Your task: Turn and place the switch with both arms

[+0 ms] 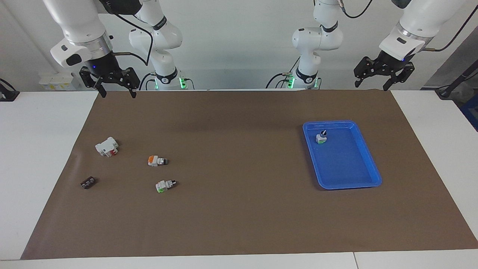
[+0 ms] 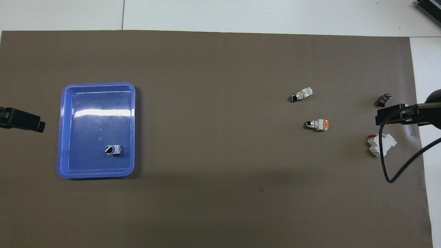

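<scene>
The switch [image 1: 157, 161] [image 2: 317, 124], with a grey-white body, an orange block and a black knob, lies on its side on the brown mat toward the right arm's end of the table. My right gripper [image 1: 117, 93] [image 2: 379, 117] hangs open and empty, high over the mat's edge by the robots, well clear of the switch. Just as high, my left gripper [image 1: 372, 86] [image 2: 38, 124] is open and empty at the left arm's end, off the blue tray [image 1: 349, 186] [image 2: 96, 84].
A similar switch with a green block [image 1: 164, 185] [image 2: 301, 94] lies just farther from the robots than the orange one. Another small switch [image 1: 321, 137] [image 2: 112, 149] stands in the tray. A white block with a red part [image 1: 106, 146] [image 2: 380, 144] and a small dark piece [image 1: 88, 182] [image 2: 384, 100] lie beside the right arm's mat edge.
</scene>
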`<state>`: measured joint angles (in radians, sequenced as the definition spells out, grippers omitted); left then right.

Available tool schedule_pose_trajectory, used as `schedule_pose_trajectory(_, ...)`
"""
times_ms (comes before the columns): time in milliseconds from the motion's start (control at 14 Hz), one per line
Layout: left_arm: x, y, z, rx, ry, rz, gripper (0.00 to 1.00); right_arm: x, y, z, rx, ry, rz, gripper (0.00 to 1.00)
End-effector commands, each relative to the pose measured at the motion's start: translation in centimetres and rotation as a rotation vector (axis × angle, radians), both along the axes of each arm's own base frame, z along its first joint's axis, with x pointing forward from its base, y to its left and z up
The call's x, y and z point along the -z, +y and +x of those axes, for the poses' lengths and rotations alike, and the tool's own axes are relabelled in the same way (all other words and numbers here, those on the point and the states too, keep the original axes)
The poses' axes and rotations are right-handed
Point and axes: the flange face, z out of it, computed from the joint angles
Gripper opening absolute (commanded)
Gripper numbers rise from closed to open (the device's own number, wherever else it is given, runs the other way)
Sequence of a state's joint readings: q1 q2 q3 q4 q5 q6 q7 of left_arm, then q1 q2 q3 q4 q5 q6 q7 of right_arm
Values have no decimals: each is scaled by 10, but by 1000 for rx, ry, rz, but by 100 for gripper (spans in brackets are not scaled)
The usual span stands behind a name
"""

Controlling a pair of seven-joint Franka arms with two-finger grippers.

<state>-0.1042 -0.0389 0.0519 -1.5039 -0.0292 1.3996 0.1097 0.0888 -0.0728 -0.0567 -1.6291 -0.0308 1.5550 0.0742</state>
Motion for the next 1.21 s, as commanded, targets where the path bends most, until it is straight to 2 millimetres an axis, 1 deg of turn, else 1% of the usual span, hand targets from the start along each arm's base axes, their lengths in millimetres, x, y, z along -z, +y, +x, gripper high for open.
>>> schedule_pose_trajectory(0, 1, 2, -7, -51, 0, 25, 100, -4, 2, -5, 44, -4, 1, 100)
schedule_pose_trajectory(71, 1, 1, -6, -48, -6, 24, 100, -4, 4, -5, 60, -5, 22, 100)
schedule_pose_trajectory(214, 0, 12, -4, -68, -15, 27, 100, -4, 1, -5, 81, -4, 42, 100)
schedule_pose_trajectory(286, -1, 7, -4, -59, -17, 28, 100, -4, 1, -5, 83, -4, 42, 100)
schedule_pose_trajectory(429, 0, 10, -4, -64, -14, 28, 100, -4, 1, -5, 80, -4, 42, 100)
schedule_pose_trajectory(500, -1, 5, -5, -56, -16, 30, 100, -4, 1, -5, 81, -4, 42, 100)
schedule_pose_trajectory(1143, 0, 6, -5, -60, -11, 31, 100, -4, -1, -5, 75, -4, 43, 100)
